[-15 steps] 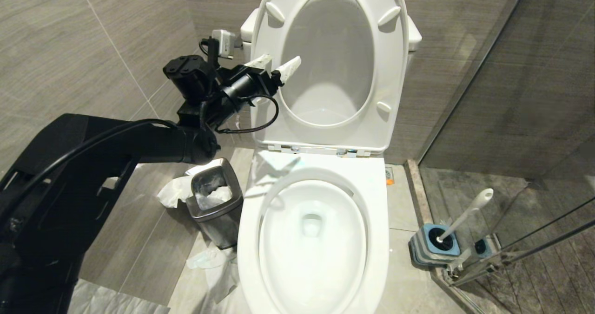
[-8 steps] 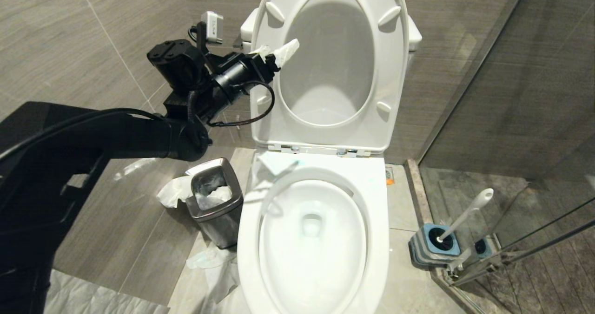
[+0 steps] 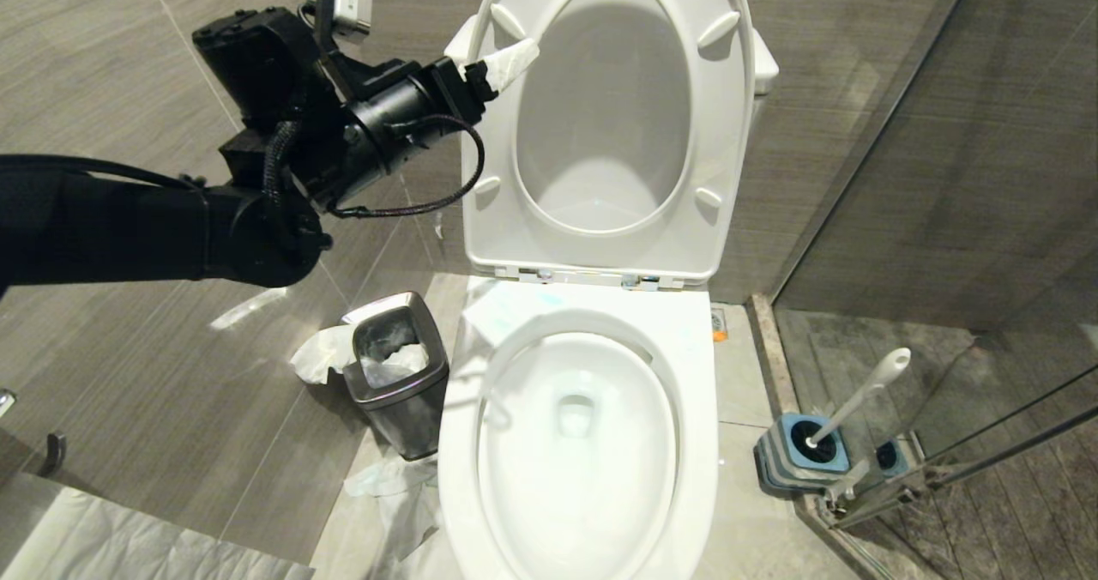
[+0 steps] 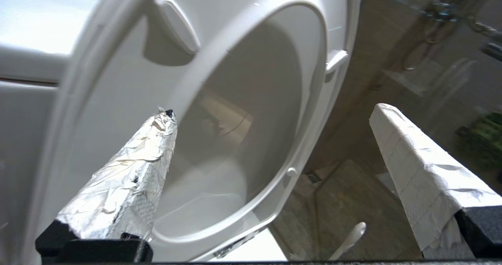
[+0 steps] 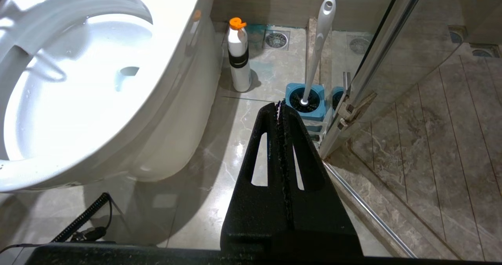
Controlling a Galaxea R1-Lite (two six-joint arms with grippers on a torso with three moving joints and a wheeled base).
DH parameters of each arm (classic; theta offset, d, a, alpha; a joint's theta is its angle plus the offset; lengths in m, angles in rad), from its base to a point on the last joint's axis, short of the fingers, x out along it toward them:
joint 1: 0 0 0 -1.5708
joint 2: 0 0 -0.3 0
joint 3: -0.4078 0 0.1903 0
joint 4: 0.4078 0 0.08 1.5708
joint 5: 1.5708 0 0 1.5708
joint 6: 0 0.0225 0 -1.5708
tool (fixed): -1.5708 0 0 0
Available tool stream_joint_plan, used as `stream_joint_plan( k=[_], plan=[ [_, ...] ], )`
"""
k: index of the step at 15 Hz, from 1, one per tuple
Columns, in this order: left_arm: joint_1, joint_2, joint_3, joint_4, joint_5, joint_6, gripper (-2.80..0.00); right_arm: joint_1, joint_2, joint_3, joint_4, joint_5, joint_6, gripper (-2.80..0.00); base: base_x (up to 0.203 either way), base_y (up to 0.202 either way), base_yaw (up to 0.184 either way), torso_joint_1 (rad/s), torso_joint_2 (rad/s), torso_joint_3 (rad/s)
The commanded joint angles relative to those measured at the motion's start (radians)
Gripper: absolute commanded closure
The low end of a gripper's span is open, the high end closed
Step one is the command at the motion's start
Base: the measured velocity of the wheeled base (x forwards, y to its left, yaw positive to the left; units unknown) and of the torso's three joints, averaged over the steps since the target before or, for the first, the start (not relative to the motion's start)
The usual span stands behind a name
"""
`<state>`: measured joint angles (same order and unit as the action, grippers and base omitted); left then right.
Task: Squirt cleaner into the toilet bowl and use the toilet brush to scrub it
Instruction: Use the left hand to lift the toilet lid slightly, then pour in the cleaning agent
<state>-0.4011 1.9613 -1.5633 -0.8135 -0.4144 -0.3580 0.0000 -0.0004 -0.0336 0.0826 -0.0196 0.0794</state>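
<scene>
Here the right gripper (image 5: 283, 112) is hanging low beside the bowl (image 5: 78, 84), its two black fingers pressed flat together and holding nothing. Just beyond its tip the brush (image 5: 317, 45) is standing in its blue holder (image 5: 305, 106), the white handle leaning up toward the glass door (image 5: 386, 33). A little further, and more toward the bowl, the cleaner (image 5: 239, 59) is standing upright on the floor (image 5: 219, 171), close to the foot of the toilet, its orange cap on top.

I judge the bottle to be light but smooth, and soft enough to give under pressure. This is needed for squirting, yet a hard grip too early could spill it. The best place to take it looks like the middle, around the dark band, where the body is straight. The brush is stiff, thin and light; its handle is glossy and may be slipping or turning between flat fingers, so a hold on the upper part, below the rounded end, seems safest. The head may also be catching in the holder and lifting it.

Farther away, the left gripper (image 3: 502, 61) is raised next to the upright seat (image 3: 600, 134), its wrapped fingers (image 4: 133, 178) spread wide and empty. The bin (image 3: 396, 370) is standing well below it.
</scene>
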Motion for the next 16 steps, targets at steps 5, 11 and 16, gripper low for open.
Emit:
stream_joint_plan(
  k=[5,11,16],
  plan=[
    [-0.019,-0.215,-0.01,0.259,0.093,0.034,-2.8,0.0,0.0,0.0,0.0,0.0,0.0,0.0,0.0,0.0,0.0,0.0,0.0,0.0],
    [-0.086,-0.35,-0.017,0.456,0.309,0.135,-2.8,0.0,0.0,0.0,0.0,0.0,0.0,0.0,0.0,0.0,0.0,0.0,0.0,0.0],
    [-0.085,-0.395,-0.014,0.492,0.385,0.223,0.0,0.0,0.0,0.0,0.0,0.0,0.0,0.0,0.0,0.0,0.0,0.0,0.0,0.0]
  ],
)
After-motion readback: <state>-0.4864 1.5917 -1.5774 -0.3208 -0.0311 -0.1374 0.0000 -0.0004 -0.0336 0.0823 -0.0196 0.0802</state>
